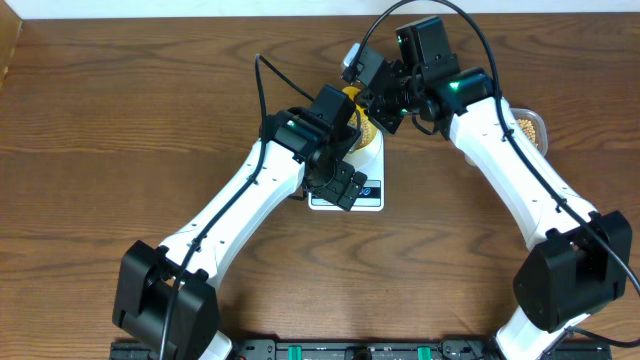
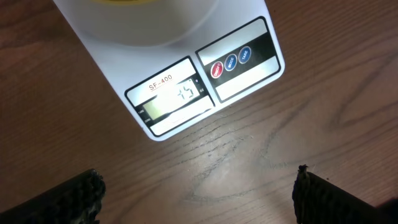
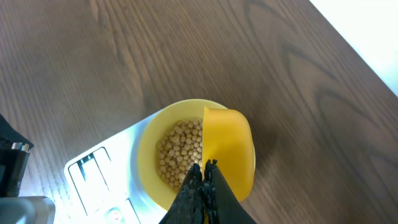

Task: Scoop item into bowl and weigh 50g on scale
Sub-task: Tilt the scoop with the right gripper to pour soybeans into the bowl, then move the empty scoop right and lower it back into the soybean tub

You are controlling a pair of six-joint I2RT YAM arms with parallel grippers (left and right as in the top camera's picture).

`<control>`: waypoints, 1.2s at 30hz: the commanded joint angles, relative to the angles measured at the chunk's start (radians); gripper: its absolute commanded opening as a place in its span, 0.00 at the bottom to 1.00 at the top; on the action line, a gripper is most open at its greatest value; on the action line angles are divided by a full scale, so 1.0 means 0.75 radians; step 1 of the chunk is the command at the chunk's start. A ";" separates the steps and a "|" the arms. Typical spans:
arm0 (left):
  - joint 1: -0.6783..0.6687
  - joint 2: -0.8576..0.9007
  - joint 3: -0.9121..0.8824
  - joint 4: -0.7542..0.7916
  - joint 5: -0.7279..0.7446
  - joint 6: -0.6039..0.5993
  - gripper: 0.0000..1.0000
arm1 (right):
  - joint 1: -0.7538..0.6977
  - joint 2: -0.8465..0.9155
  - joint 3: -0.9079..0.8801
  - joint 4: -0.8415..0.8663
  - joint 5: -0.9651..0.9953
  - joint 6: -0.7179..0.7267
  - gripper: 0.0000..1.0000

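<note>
The white scale (image 1: 372, 196) lies mid-table with the pale yellow bowl (image 3: 146, 155) on its platform. Tan beans (image 3: 180, 149) cover the bowl's bottom. My right gripper (image 3: 205, 171) is shut on the handle of a bright yellow scoop (image 3: 230, 149), whose head hangs over the bowl's right side. My left gripper (image 2: 199, 193) is open and empty, hovering over bare wood just in front of the scale (image 2: 186, 93). Its display (image 2: 177, 96) shows digits that look like 45. In the overhead view the arms hide most of the bowl (image 1: 368, 132).
A clear plastic tub (image 1: 532, 128) with more beans stands at the right, behind my right arm. Both arms cross over the scale area. A pale surface borders the table's far edge (image 3: 367, 31).
</note>
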 commanded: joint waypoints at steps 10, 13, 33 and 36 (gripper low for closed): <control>0.004 0.011 -0.006 -0.003 -0.018 -0.006 0.98 | -0.045 -0.018 0.081 -0.049 0.245 0.417 0.01; 0.004 0.011 -0.005 -0.003 -0.018 -0.006 0.98 | -0.097 -0.018 0.174 -0.169 0.250 0.425 0.01; 0.004 0.011 -0.005 -0.003 -0.018 -0.006 0.98 | -0.445 -0.011 0.281 -0.585 0.894 0.485 0.01; 0.004 0.011 -0.005 -0.002 -0.018 -0.006 0.98 | -0.447 -0.005 0.281 -0.617 0.927 0.485 0.01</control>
